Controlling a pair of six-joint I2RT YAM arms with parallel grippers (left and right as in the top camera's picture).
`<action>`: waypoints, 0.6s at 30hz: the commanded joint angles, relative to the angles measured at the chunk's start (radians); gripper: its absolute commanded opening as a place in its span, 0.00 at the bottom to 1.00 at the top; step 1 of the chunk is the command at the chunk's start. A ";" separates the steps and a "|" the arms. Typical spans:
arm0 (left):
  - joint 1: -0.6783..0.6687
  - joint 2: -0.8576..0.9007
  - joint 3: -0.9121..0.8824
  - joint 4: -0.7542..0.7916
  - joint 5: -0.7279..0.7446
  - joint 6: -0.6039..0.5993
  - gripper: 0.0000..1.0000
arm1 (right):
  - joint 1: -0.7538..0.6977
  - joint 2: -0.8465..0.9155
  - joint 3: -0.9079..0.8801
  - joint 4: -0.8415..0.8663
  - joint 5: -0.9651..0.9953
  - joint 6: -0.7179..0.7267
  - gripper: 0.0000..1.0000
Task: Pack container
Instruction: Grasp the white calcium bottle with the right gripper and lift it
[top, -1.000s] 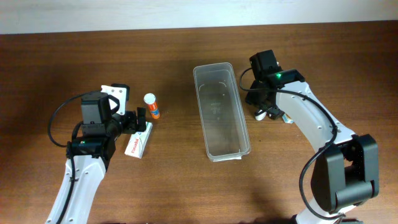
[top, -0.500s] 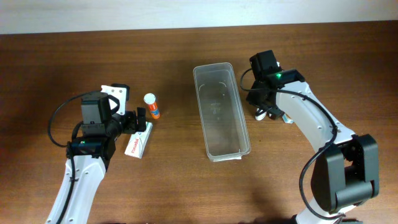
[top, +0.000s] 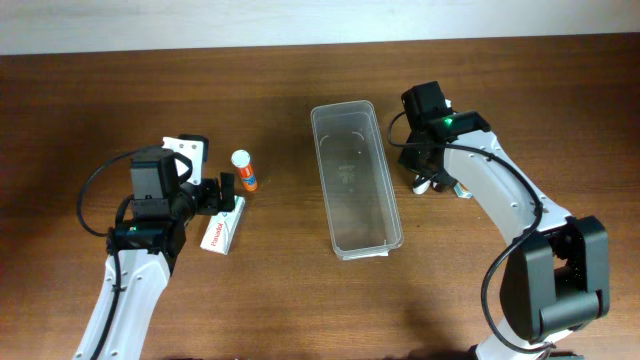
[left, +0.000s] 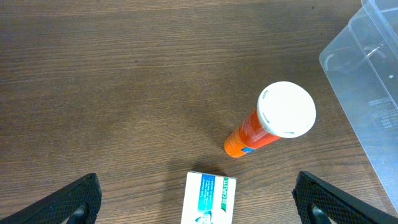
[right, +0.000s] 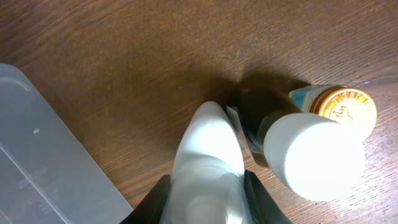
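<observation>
The clear plastic container (top: 356, 180) lies lengthwise at the table's middle; its wall also shows in the left wrist view (left: 367, 93) and the right wrist view (right: 43, 143). My right gripper (right: 205, 196) is shut on a white tube (right: 208, 162) just right of the container. Beside it stand a white-capped bottle (right: 314, 155) and a gold-capped bottle (right: 343, 106). My left gripper (left: 198, 198) is open over a white and blue carton (left: 211, 198). An orange tube with a white cap (left: 270, 124) stands past the carton.
In the overhead view the carton (top: 222, 231) and orange tube (top: 244, 170) sit left of the container. A small group of bottles (top: 438, 182) sits right of it. A white block (top: 186, 148) is part of the left arm.
</observation>
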 joint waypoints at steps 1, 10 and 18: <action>0.004 0.008 0.021 -0.001 0.014 0.001 0.99 | -0.002 0.006 0.020 -0.003 0.029 -0.054 0.18; 0.004 0.008 0.021 -0.002 0.014 0.001 0.99 | 0.024 -0.080 0.144 -0.029 -0.027 -0.239 0.16; 0.004 0.008 0.021 -0.001 0.014 0.001 0.99 | 0.089 -0.121 0.312 -0.074 -0.129 -0.387 0.10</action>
